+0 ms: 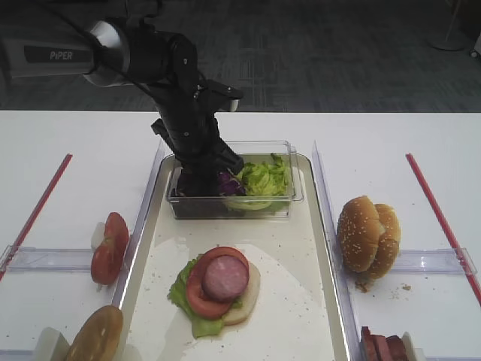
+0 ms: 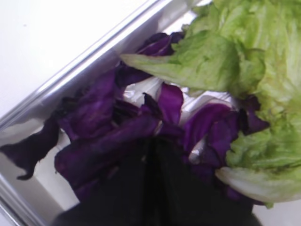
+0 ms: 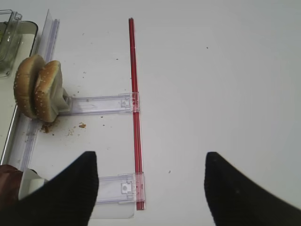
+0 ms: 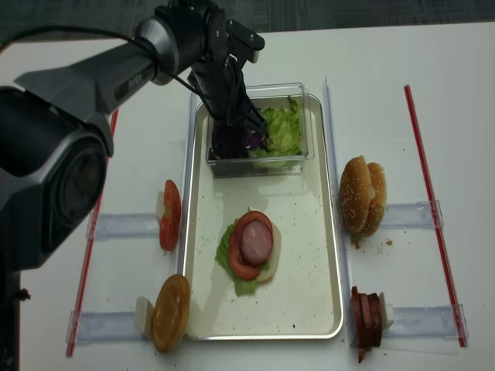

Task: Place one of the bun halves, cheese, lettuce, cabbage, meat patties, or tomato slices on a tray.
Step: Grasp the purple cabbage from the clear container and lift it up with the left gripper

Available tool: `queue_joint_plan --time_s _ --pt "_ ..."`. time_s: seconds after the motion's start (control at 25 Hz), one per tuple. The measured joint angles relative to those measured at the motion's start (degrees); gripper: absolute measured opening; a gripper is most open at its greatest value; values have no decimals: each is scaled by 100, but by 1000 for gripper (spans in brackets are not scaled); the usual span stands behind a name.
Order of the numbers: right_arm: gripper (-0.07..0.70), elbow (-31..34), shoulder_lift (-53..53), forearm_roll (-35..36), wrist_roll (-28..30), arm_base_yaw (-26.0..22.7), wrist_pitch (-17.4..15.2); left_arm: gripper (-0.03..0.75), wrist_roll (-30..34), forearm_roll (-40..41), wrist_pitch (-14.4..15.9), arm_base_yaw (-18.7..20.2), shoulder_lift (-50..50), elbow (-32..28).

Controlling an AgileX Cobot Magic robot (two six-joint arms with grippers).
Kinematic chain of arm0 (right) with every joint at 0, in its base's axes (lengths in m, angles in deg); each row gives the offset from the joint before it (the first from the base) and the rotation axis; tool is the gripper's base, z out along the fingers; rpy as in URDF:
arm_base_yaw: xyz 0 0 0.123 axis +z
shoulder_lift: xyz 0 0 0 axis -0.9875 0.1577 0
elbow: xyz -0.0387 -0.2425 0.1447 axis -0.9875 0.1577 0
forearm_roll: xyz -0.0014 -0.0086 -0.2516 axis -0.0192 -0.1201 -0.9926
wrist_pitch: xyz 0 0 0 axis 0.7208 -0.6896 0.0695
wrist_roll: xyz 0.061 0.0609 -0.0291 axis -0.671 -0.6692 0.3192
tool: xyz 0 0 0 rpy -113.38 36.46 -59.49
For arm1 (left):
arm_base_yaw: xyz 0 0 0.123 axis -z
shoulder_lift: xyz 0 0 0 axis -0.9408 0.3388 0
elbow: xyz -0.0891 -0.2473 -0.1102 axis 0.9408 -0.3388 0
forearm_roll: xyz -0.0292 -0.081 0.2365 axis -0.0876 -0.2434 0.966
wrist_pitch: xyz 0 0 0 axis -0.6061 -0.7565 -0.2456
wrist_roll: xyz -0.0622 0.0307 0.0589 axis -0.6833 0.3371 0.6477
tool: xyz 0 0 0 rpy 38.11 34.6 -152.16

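Note:
My left gripper [image 1: 213, 177] reaches down into a clear tub [image 1: 233, 207] at the far end of the cream tray [image 1: 301, 301]. Its fingers are pressed together on dark purple cabbage [image 2: 103, 136], with shreds lying over the tips. Green lettuce [image 2: 235, 56] fills the tub's right side. In the tray's middle lies a stack: bun half, lettuce, tomato slice and a meat patty [image 1: 225, 277] on top. My right gripper [image 3: 150, 155] hangs open over bare table on the right, holding nothing.
Two bun halves [image 1: 367, 233] stand on edge in a clear holder right of the tray. Meat patties [image 1: 383, 347] sit at the front right, tomato slices [image 1: 109, 248] to the left, and another bun half [image 1: 96, 335] at the front left. Red strips [image 1: 440, 214] mark both sides.

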Motion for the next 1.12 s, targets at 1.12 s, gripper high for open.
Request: queue_joint_plan --time_s 1.12 --pt "508 0 0 0 0 0 0 -11 0 111 1784 0 -12 1946"
